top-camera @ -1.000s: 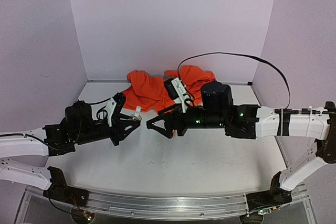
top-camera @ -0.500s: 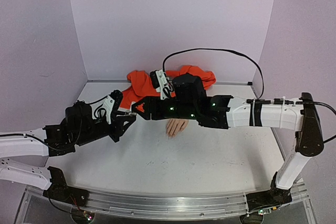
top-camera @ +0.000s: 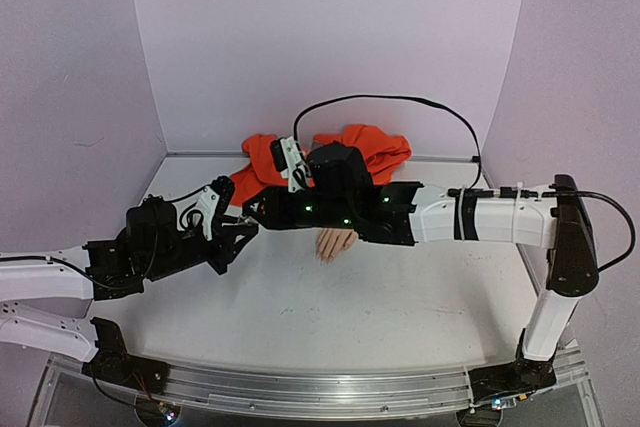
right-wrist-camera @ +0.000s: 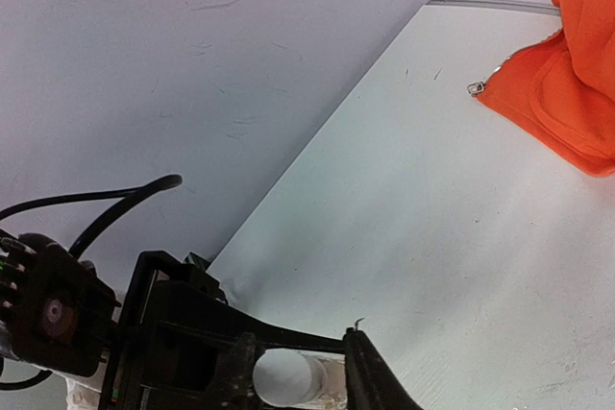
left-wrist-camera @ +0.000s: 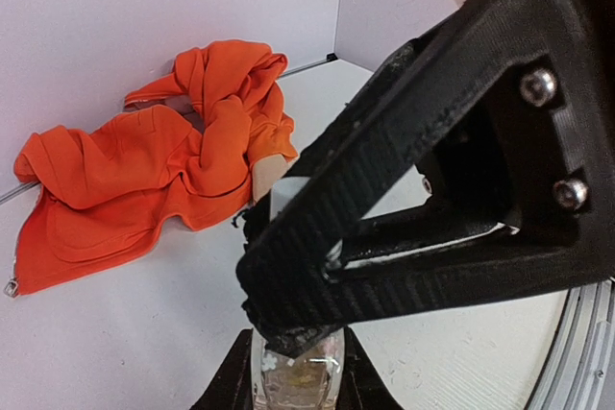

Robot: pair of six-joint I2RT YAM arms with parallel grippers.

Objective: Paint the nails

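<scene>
A small clear bottle (left-wrist-camera: 291,373) with flower prints is held upright in my left gripper (left-wrist-camera: 293,386), which is shut on its glass body. My right gripper (right-wrist-camera: 298,376) reaches across from the right, and its fingers (left-wrist-camera: 384,189) stand on either side of the bottle's white cap (right-wrist-camera: 285,379), pressed against it. From above, both grippers meet at the table's left-centre (top-camera: 247,218). The mannequin hand (top-camera: 337,243) lies palm down just in front of my right arm. Its nails (top-camera: 325,257) point toward the near edge and are too small to make out. Part of the hand lies under the arm.
The orange garment (top-camera: 375,150) lies bunched against the back wall and spreads left behind the arms (left-wrist-camera: 144,170). My right arm (top-camera: 460,217) stretches across the middle of the white table (top-camera: 330,317). A black cable (top-camera: 400,102) loops above it. Lilac walls stand on three sides.
My right arm has swung left from the mannequin hand, uncovering it, to the bottle. Its jaws have narrowed from wide open onto the white cap. The left gripper has kept still with the bottle.
</scene>
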